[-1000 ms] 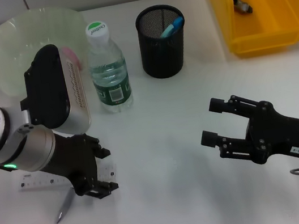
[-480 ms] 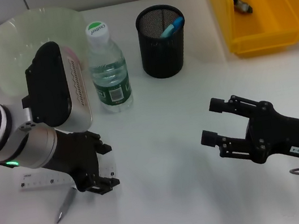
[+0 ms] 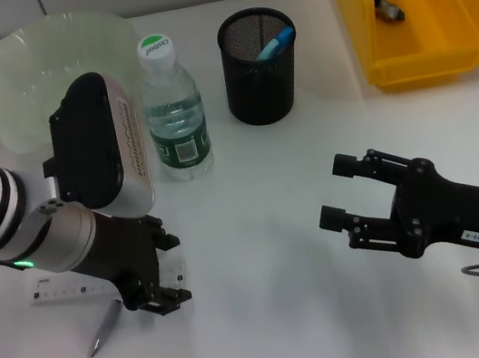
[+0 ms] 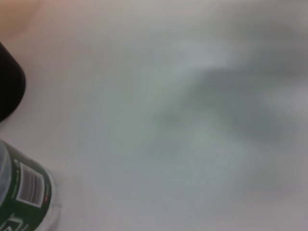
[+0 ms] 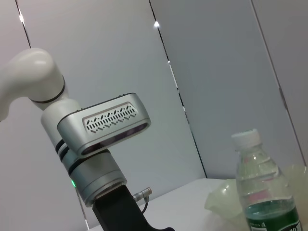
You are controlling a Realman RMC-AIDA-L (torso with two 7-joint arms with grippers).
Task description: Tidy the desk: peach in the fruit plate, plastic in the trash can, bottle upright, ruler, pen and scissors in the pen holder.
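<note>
Hovering low over the white counter (image 3: 262, 258), left end effector (image 3: 161, 295), fingers partly open, beside the thin clear plastic ruler (image 3: 65, 290) and slim grey pen (image 3: 102, 331). Lying flat, both likely light, stiff, slippery; gripping across narrow edges advisable. Waiting wide open, right end effector (image 3: 341, 191).

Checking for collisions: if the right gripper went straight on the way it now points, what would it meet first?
The right gripper points across bare table toward the left arm; the bottle seems first, though depth is unclear.
</note>
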